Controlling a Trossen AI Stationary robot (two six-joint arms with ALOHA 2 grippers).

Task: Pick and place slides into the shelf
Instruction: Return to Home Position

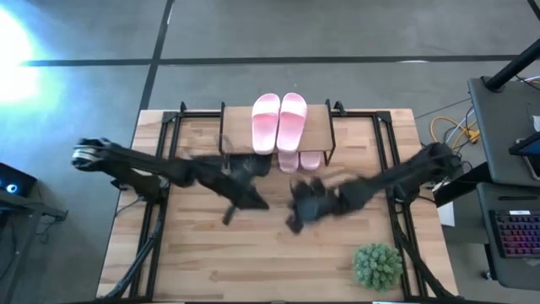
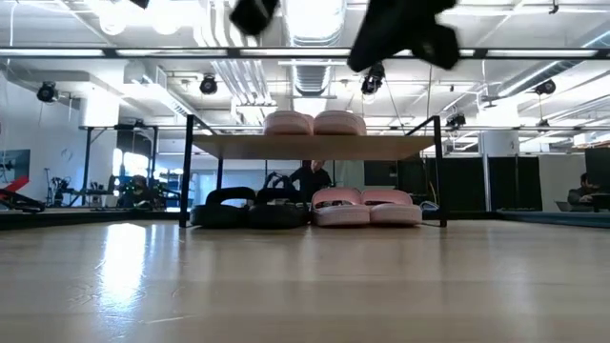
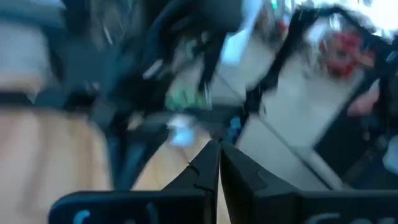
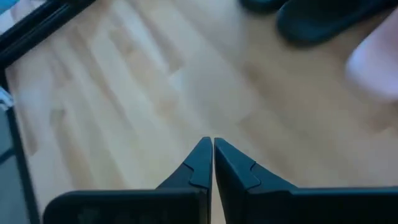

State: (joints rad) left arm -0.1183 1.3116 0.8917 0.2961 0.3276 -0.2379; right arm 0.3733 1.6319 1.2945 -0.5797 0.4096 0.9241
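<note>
The shelf [image 1: 316, 127] stands at the table's far edge. Two light pink slides [image 1: 279, 121] lie side by side on its top board. Under the board, in the low view, two black slides [image 2: 248, 208] sit on the left and two pink slides [image 2: 367, 207] on the right, all resting on the tabletop. My left gripper [image 1: 228, 218] hangs above mid-table, in front of the shelf, shut and empty [image 3: 219, 149]. My right gripper [image 1: 292, 223] hovers just to its right, also shut and empty [image 4: 213, 146]. The right wrist view catches a black slide [image 4: 329, 18] and a pink one [image 4: 376, 62].
A green plant ball [image 1: 377, 266] sits near the table's near right corner. Black frame rails [image 1: 160, 169] run along the table's left and right sides. Bare wood [image 1: 253, 262] stretches between the grippers and the near edge. A desk with a keyboard [image 1: 515, 232] stands off to the right.
</note>
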